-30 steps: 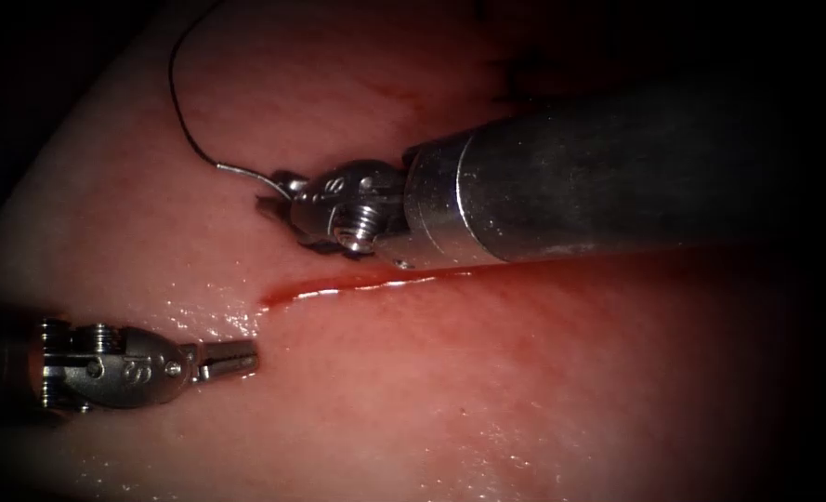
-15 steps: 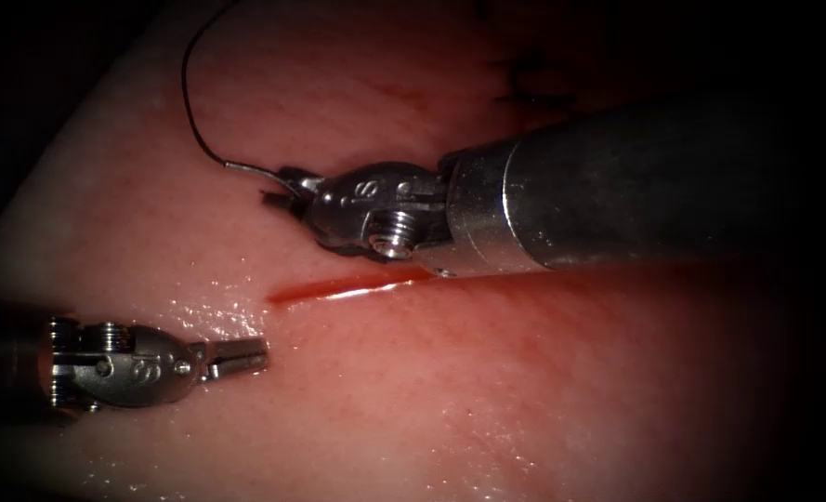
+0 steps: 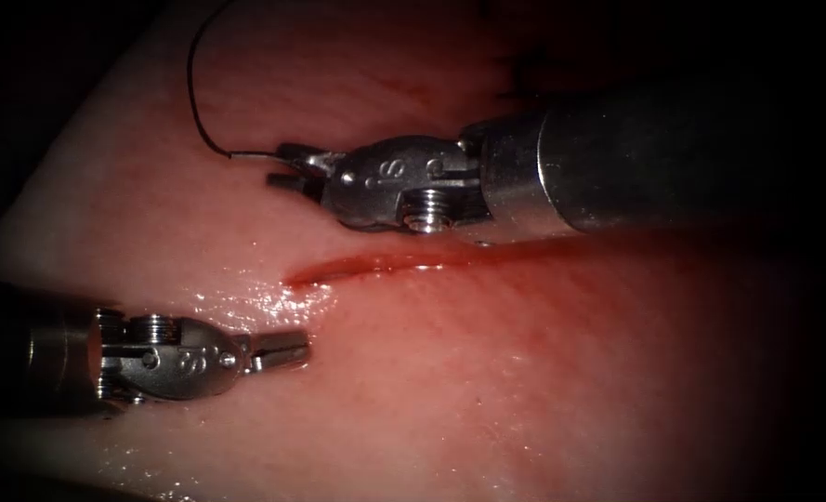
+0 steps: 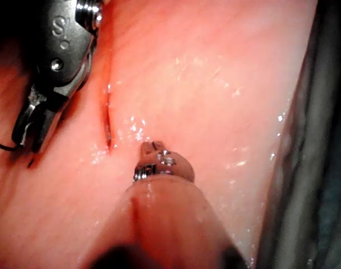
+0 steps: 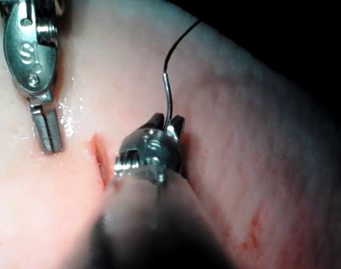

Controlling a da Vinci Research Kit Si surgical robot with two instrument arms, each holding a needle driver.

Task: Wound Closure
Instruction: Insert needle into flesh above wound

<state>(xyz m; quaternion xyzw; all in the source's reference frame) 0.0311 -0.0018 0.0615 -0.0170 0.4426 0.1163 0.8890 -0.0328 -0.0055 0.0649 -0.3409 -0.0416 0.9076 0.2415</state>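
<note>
The tissue [image 3: 543, 372] carries a cut [image 3: 403, 264] with red fluid in it. My right tool [image 3: 284, 165] hovers just beyond the cut's left end, on its far side, jaws shut on the needle [image 3: 250, 154] near its tail. That short tail sticks out leftward, and the rest of the curve is hidden behind the jaws. Black thread [image 3: 190, 84] arcs up from the tail. In the right wrist view the right tool [image 5: 168, 124] holds the needle [image 5: 168, 101] upright, with thread [image 5: 181, 38] above. My left tool [image 3: 287, 351] lies near the cut's left end, shut and holding nothing. The left tool [image 4: 148, 147] is beside the cut [image 4: 107, 126].
Wet glints [image 3: 264, 299] mark the tissue between the left tool and the cut. The right tool's thick shaft [image 3: 673, 158] covers the tissue above the cut's right half. The tissue's edge [image 3: 87, 112] falls away into dark at the upper left.
My left tool has slid right, closer to the cut's left end. My right tool has rolled its wrist and lifted slightly away from the cut, carrying the needle and thread with it.
</note>
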